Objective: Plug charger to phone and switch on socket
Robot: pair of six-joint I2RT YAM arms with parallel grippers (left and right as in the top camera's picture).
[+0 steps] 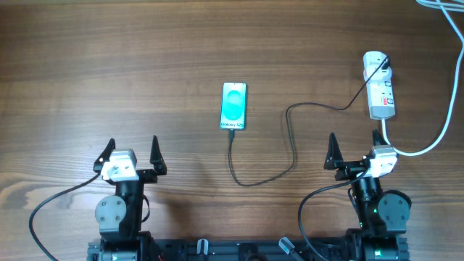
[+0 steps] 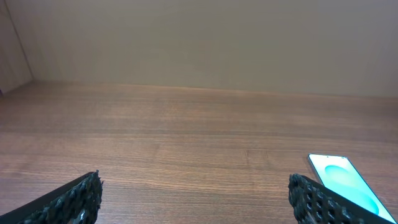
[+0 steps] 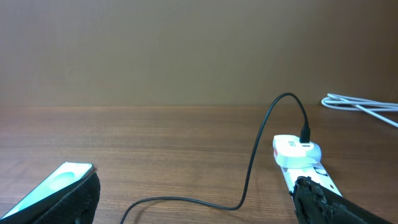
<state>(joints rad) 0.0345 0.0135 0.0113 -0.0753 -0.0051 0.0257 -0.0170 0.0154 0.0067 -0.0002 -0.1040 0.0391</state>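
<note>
Left pincer (image 1: 132, 142) and right pincer (image 1: 354, 138) both gape wide, gripping nothing.

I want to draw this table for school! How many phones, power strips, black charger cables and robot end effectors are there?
phone: 1
power strip: 1
black charger cable: 1
end effectors: 2, the left end effector and the right end effector, both open
total: 5

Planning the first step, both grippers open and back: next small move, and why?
Probably reach the left gripper toward the charger tip at the near edge of the phone: from overhead I cannot tell it is seated, and the socket lies nearer the right gripper.
</note>
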